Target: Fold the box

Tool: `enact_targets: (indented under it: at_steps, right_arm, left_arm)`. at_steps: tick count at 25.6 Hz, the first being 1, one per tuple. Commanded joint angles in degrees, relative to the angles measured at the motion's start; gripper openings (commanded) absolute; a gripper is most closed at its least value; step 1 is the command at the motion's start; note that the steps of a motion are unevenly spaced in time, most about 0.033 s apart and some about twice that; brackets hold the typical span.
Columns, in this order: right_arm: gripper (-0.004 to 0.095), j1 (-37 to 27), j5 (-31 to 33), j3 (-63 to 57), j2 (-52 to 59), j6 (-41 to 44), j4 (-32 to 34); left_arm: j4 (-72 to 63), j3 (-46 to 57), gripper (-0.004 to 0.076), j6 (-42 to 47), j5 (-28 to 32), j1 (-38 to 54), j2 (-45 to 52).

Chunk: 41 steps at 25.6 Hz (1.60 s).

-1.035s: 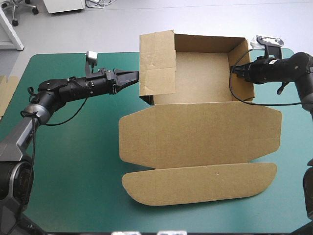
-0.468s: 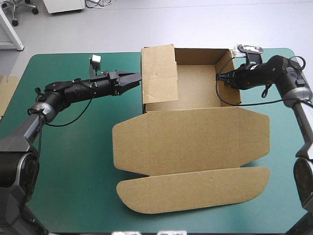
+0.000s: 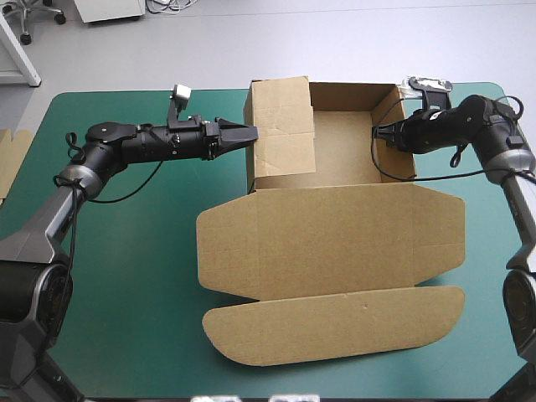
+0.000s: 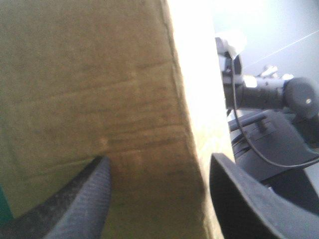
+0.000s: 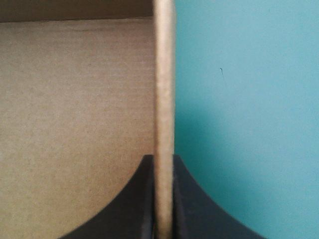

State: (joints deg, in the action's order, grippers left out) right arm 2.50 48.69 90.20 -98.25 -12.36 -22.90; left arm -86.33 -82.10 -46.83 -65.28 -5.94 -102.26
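The brown box (image 3: pixel 335 239) stands as an open tray, its lid and front flap lying flat toward the table's near edge. My left gripper (image 3: pixel 249 134) is open at the outer face of the tall left wall (image 3: pixel 283 126). In the left wrist view that wall (image 4: pixel 89 89) fills the space ahead, and its far edge falls between my left gripper's (image 4: pixel 159 172) spread fingers. My right gripper (image 3: pixel 378 132) is shut on the top edge of the right wall (image 3: pixel 400 138). In the right wrist view the board's edge (image 5: pixel 163 74) runs straight out from my right gripper (image 5: pixel 163 167).
The teal-green cover (image 3: pixel 126 251) lies bare left of the box and along the near edge. A strip of more brown board (image 3: pixel 8 163) shows at the table's left edge. The box's far wall sits close to the table's far edge.
My left gripper has moved right, pressing the left wall inward. Earlier the right gripper carried the right wall leftward; the whole box has shifted slightly on the table.
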Motion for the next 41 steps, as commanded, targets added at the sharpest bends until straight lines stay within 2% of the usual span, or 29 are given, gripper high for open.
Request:
enact_targets:
  at_steps: [1,3,7,11,24,32,41]
  right_arm:
    - [-0.0016,0.02,-1.35,1.81,2.94,0.94,-3.69]
    - [-0.0016,0.02,-1.35,1.81,2.94,0.94,-3.69]
    - [-0.0016,0.02,-1.35,1.81,2.94,1.42,-3.69]
    - [-0.0016,0.02,-1.35,1.81,2.94,2.32,-3.69]
    - [-0.0016,1.05,-1.22,1.81,2.94,3.32,-3.78]
    - [-0.0016,1.06,-1.96,1.81,2.94,3.82,-4.34]
    - [-0.0016,1.06,-1.85,1.81,2.94,4.04,-4.24]
  left_arm:
    - [7.49,-6.93,0.0427,5.83,0.72,-2.3,2.72]
    - [20.15,-13.22,0.0427,12.57,3.53,-4.38,2.72]
    - [34.19,-21.37,0.0427,21.11,5.23,-6.85,2.63]
    - [48.16,-24.47,0.0427,28.16,6.32,-10.44,2.63]
    - [56.58,-25.4,0.0408,35.51,9.01,-12.19,2.52]
    - [72.23,-26.29,0.0408,41.12,9.74,-17.98,2.52]
    - [77.29,-29.93,0.0408,43.01,7.71,-18.78,2.52]
